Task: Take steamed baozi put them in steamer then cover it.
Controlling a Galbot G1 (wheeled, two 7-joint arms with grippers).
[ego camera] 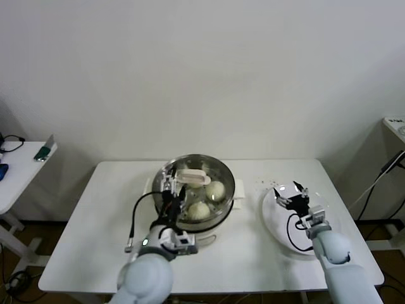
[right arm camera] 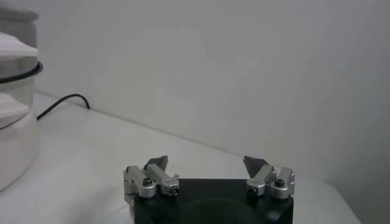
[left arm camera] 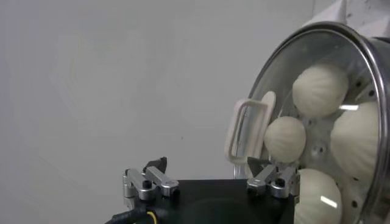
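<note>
While the cover (ego camera: 197, 183) sits on the steamer (ego camera: 218, 218) at mid-table, the head view shows the left gripper (ego camera: 172, 189) just beside its cream handle, whose long axis runs across the table, and the right gripper (ego camera: 290, 193) well apart over the white plate (ego camera: 273, 225). White table (ego camera: 95, 221), plain wall behind.

From the left wrist, its jaws stand spread and empty, the handle (left arm camera: 250, 131) just ahead, steamed baozi (left arm camera: 285, 139) visible under the glass; the task looks finished.

From the right wrist, its jaws are parted, holding nothing.
</note>
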